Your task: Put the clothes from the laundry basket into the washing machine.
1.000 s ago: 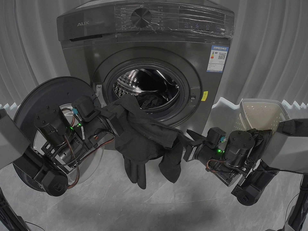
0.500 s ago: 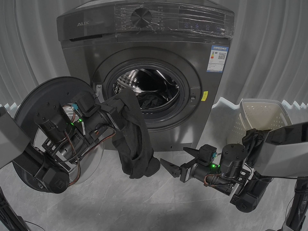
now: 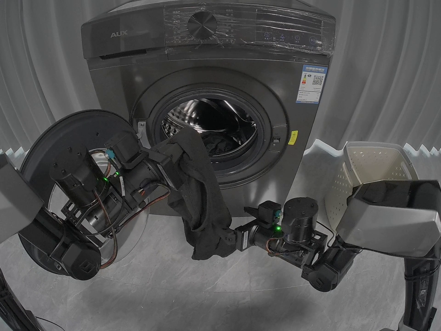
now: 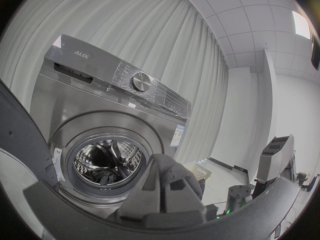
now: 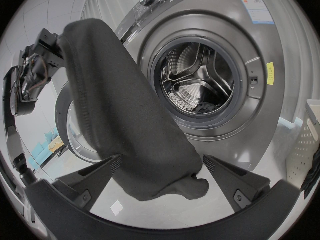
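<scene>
The limp black fabric garment hangs lengthwise downward, slanting to the right. Its top end is clamped in the left gripper at the lower left rim of the round opening of the grey front-loading washing machine. Its bottom end sags between the wide-spread fingers of the right gripper.

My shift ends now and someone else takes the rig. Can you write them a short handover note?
Left gripper: shut on the dark garment, held up before the open washing machine.
Right gripper: open, fingers either side of the garment's hanging end.
Done: dark clothes lie in the drum.
Left: get this garment in; more dark cloth hangs at the laundry basket.
</scene>
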Motion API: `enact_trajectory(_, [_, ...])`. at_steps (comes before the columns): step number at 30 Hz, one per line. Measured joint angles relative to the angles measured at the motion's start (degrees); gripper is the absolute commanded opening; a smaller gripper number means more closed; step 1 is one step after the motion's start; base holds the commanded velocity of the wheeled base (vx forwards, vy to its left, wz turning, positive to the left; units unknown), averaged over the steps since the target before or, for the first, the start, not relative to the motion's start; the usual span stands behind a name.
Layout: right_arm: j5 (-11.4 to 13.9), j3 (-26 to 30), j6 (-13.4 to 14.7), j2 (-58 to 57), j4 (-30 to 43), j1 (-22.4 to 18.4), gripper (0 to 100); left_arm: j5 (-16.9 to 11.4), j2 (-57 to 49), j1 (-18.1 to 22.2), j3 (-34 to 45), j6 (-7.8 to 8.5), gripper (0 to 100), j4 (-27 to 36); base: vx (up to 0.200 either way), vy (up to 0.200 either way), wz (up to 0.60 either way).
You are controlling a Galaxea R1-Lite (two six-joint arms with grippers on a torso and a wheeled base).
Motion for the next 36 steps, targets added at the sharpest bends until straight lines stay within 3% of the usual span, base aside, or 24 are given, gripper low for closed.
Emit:
enact_trajectory(5, [0.5,-4.6,-0.5,2.0,2.5,1.5,100,-0.1,-0.2,-0.4,0.2,0.04,0,0.0,0.0,0.0,0.0])
enact_trajectory(12, [1.6,-6.5,-0.8,3.4,2.8,4.2,100,-0.2,-0.3,-1.4,0.4,0.09,0,0.0,0.0,0.0,0.0])
enact_trajectory(20, [1.1,-13.7,-2.8,6.7,2.8,3.9,100,-0.1,-0.7,-3.3,0.5,-0.18,0,0.0,0.0,0.0,0.0])
enact_trajectory(24, [-0.4,-16.5,-3.1,8.9,2.7,3.9,100,-0.3,-1.6,-3.8,0.5,-0.68,0,0.0,0.0,0.0,0.0])
enact_trajectory(25, [-0.7,-17.1,-3.1,9.4,2.6,3.9,0,-0.4,-1.9,-3.8,0.5,-1.01,0,0.0,0.0,0.0,0.0])
enact_trajectory(30, [-1.4,-20.0,-3.2,11.6,1.9,3.9,0,-0.4,-3.2,-4.0,0.5,-3.41,0,0.0,0.0,0.0,0.0])
enact_trajectory(36, [-1.5,-20.7,-3.2,12.4,0.0,3.8,0,-0.4,-3.9,-3.8,0.4,-3.78,0,-0.1,0.0,0.0,0.0])
